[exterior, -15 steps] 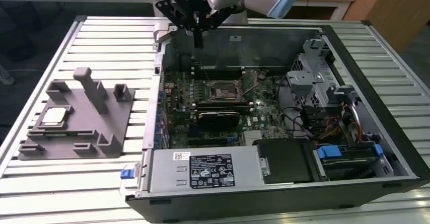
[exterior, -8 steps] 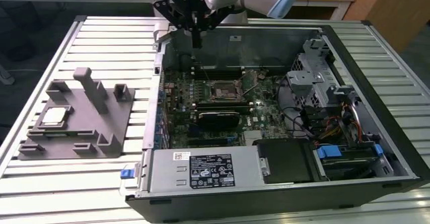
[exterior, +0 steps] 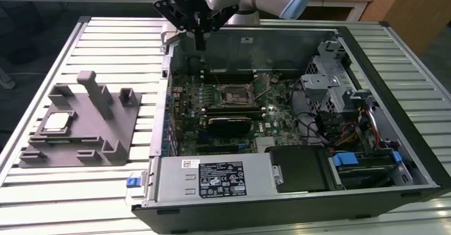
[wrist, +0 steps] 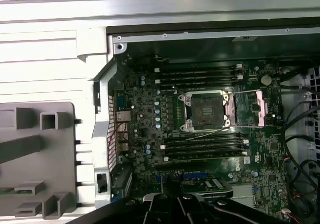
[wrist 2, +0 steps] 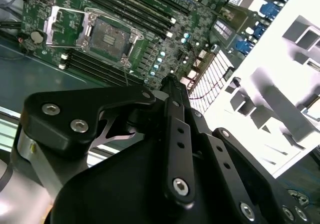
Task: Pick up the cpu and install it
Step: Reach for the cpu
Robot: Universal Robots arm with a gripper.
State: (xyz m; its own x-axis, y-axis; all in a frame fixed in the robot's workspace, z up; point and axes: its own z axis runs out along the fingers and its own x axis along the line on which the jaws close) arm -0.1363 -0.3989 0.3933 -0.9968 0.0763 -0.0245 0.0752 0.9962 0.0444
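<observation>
pincer (exterior: 200, 46): clenched, gripping nothing, above the far wall of the computer case (exterior: 282, 214) | cpu (exterior: 58, 121): flat on the grey fixture (exterior: 116, 127), outside the case, on the exterior view's left of it | socket (wrist: 207, 109): inside the case, cover plate swung open | case and fixture rest on the slatted bench (exterior: 84, 203)

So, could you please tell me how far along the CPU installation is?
Done: the square metal socket frame stands open and empty. In hand: nothing; the black claw hangs shut over the open black computer case's edge. Left: the small silvery square cpu lies unpicked on the grey plastic fixture.
</observation>
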